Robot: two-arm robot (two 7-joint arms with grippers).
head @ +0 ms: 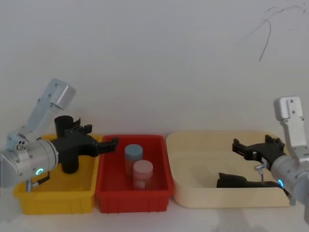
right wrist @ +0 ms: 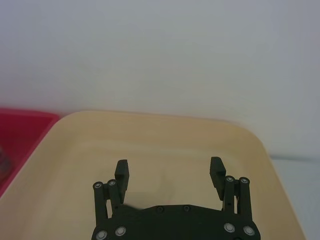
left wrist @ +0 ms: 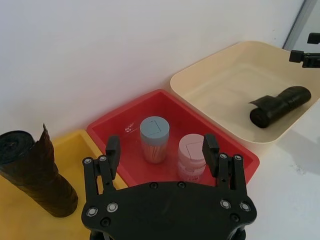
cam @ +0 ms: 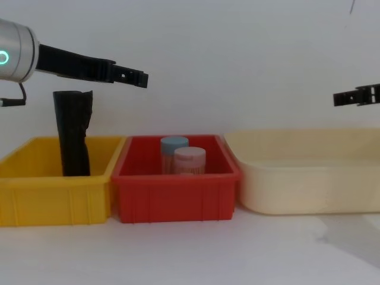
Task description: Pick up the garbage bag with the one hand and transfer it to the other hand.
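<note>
Right gripper (right wrist: 169, 166): jaws spread, empty, poised over cream bin (head: 203, 194). Garbage bag (head: 235, 181) lies on its side on the bin floor below it, clear of the fingers. Left gripper (left wrist: 161, 144): likewise released, empty, above red bin (head: 133, 199); ragged roll (head: 67, 145) upright in yellow bin (head: 55, 203) beside it
</note>
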